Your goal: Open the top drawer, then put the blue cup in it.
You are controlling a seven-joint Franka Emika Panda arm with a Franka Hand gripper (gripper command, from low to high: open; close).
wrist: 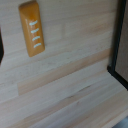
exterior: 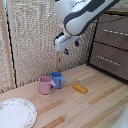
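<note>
The blue cup [exterior: 58,79] stands upright on the wooden table, touching the pink mug [exterior: 46,85] on the side toward the exterior view's left. My gripper [exterior: 71,47] hangs in the air well above the cup and slightly toward the exterior view's right. Its blue-tipped fingers are apart with nothing between them. The top drawer [exterior: 118,38] is a dark-brown front with a thin silver bar handle at the exterior view's right, and it looks closed. The arm hides part of its upper edge. Neither the cup nor the fingers show in the wrist view.
An orange block [exterior: 80,88] [wrist: 32,28] lies on the table [exterior: 100,100] near the cup. A white patterned plate [exterior: 15,112] sits at the front left of the exterior view. A lower brown drawer [exterior: 107,62] is below the top one. The dark cabinet edge [wrist: 120,45] shows in the wrist view.
</note>
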